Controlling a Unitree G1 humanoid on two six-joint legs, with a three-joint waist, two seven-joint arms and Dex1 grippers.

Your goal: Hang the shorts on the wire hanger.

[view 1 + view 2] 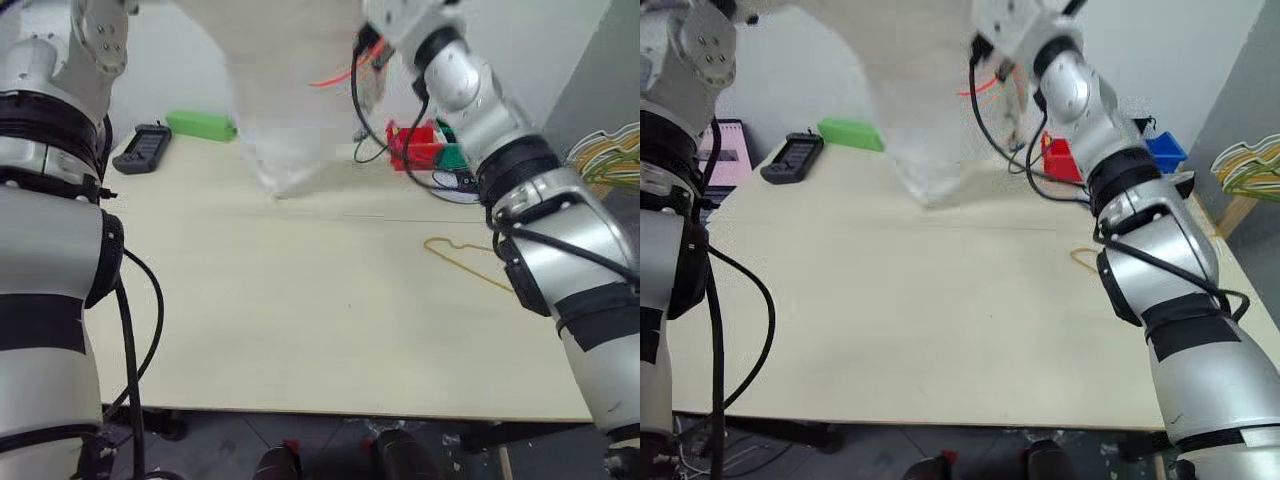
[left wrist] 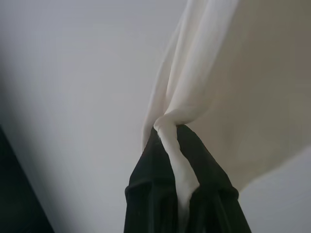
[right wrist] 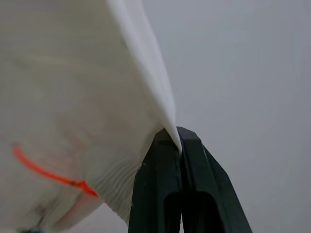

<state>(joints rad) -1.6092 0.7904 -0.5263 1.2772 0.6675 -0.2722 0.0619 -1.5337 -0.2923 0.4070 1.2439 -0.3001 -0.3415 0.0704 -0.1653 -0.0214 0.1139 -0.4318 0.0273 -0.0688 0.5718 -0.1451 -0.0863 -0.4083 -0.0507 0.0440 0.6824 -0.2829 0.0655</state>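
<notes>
The thin white fabric shorts [image 1: 285, 90] hang above the pale tabletop [image 1: 300, 310], pinched tight by the left gripper [image 2: 172, 131] and right gripper [image 3: 176, 136].

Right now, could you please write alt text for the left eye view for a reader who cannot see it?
Both robot arms hold the white shorts raised above the far side of a pale table. The wire hanger lies flat on the table beside the right arm, apart from the shorts.

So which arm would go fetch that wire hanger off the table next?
Probably the right. The wire hanger lies on the table on the robot's right, beside that arm. But the right gripper and left gripper both pinch the shorts, so one must let go first.
</notes>
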